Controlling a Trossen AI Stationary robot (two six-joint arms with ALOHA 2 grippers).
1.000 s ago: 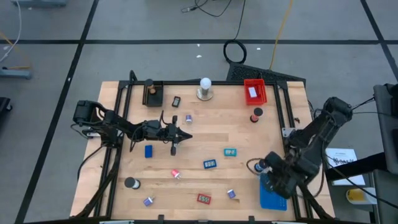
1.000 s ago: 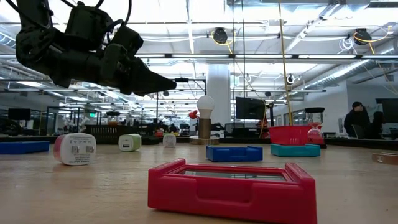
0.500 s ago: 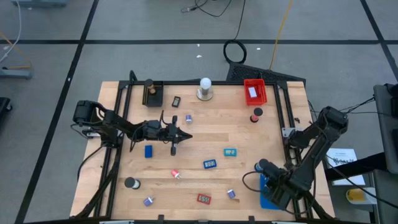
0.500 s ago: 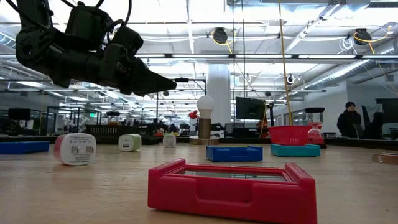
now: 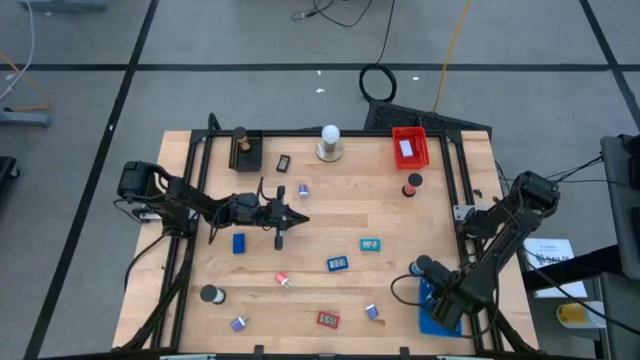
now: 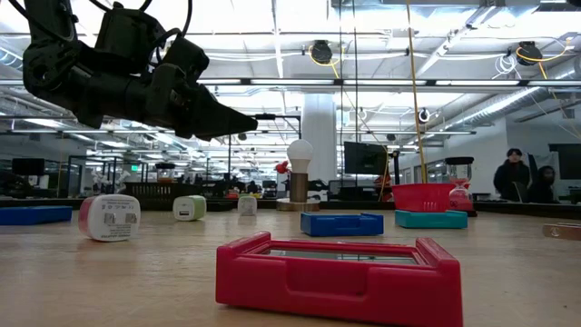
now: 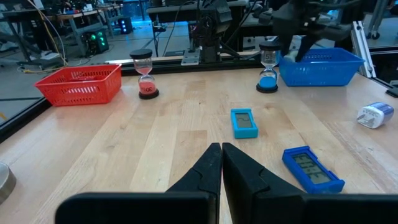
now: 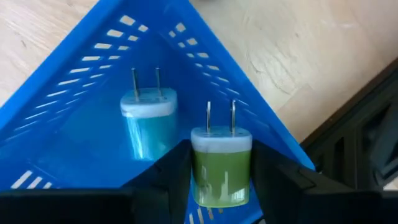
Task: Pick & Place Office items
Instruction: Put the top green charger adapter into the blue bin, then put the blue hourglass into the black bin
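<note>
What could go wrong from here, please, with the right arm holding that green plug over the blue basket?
1. The right end effector grips the green plug right beside the blue plug already in the blue basket; lowering further might knock it.
2. The arm hangs near the basket's wall, so it could nudge the basket on withdrawing.
3. The left end effector, shut and empty, hovers above the table; the blue clock lies near its path.

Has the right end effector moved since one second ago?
Yes. In the high view the right end effector has gone toward the table's near edge, now fully over the blue tray.
</note>
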